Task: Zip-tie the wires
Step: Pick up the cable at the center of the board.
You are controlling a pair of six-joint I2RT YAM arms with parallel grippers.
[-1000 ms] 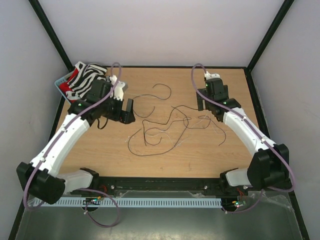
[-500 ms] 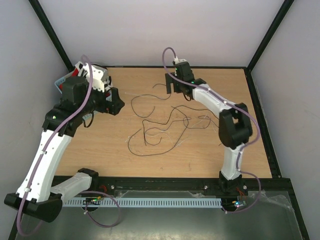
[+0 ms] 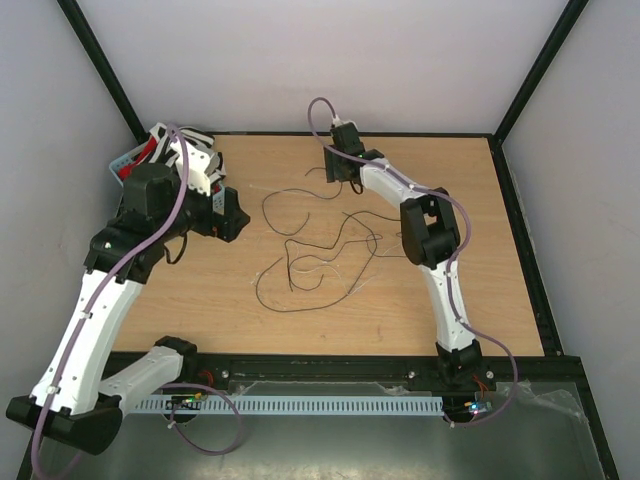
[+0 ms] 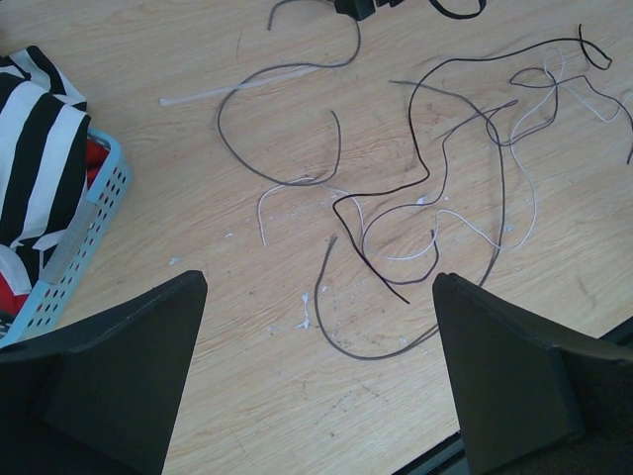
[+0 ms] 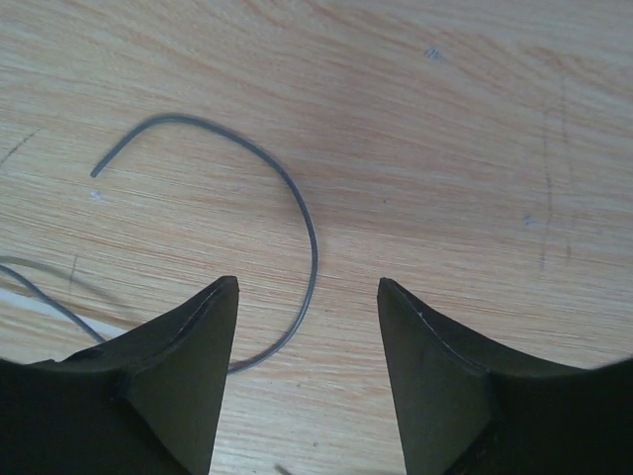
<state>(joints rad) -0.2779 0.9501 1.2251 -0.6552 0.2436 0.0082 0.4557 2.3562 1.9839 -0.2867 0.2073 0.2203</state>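
The wires lie in a loose dark tangle with a few pale strands at the middle of the wooden table; the left wrist view shows the wires spread ahead of it. My left gripper hovers left of the tangle, and my left gripper is open wide above bare wood. My right gripper reaches to the far side over one curved grey wire. My right gripper is open, and that wire runs between its fingertips without touching them.
A blue basket with a black-and-white striped cloth stands at the table's back left corner, close behind my left arm. Black frame posts and white walls enclose the table.
My right arm has swung from the right side across to the far middle, over the curved wire, and its jaws have narrowed. My left arm has pulled back left and risen, its jaws opening wider.
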